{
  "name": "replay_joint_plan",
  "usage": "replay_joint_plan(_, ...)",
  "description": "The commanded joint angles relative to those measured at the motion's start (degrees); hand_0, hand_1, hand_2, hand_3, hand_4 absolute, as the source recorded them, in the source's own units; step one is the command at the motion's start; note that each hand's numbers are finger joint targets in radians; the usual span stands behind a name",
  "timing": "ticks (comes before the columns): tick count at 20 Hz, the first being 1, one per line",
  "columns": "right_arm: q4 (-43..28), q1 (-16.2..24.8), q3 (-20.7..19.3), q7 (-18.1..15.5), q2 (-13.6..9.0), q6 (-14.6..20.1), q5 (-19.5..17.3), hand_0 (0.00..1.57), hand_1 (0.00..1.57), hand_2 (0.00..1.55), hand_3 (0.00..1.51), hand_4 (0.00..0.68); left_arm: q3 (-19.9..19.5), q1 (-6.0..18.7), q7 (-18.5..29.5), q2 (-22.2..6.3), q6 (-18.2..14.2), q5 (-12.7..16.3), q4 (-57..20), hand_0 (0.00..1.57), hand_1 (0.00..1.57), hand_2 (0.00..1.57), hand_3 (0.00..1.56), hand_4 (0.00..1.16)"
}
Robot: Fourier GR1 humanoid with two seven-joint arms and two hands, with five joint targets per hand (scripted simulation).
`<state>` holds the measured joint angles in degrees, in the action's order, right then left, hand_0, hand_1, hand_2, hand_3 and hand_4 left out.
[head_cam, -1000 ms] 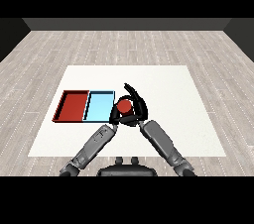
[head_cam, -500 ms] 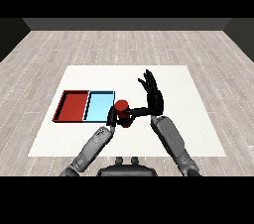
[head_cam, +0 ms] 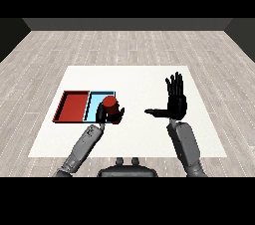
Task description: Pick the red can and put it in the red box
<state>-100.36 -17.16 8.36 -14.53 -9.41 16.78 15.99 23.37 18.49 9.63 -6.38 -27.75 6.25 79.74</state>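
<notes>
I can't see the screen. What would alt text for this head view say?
The robot's left hand curls round a red can at the near right corner of a light blue tray, which lies beside a red tray on a white table. Its right hand is raised apart, fingers straight and thumb out.
</notes>
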Motion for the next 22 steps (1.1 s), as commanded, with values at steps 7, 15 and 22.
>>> replay_joint_plan(7,3.7,12.1,-4.8,-4.3,-3.7,-4.8,-0.7,0.00,0.00,0.00,0.00,0.000,-8.3,1.1,-7.2,-10.2,1.7,-3.3,5.9,1.57,1.57,1.55,1.42,1.12)
replay_joint_plan(15,11.6,17.8,-6.4,-10.4,-2.7,-10.2,0.6,0.00,0.00,0.00,0.00,0.000,-12.4,4.7,-12.6,-16.7,2.3,-9.7,-0.5,1.42,1.42,1.45,1.39,1.11)
replay_joint_plan(22,15.6,15.8,-6.0,-11.3,-2.2,-10.0,-1.1,0.00,0.00,0.00,0.00,0.000,-20.5,15.8,-9.7,-20.5,7.4,-8.4,-29.5,1.57,1.57,1.55,1.46,1.10)
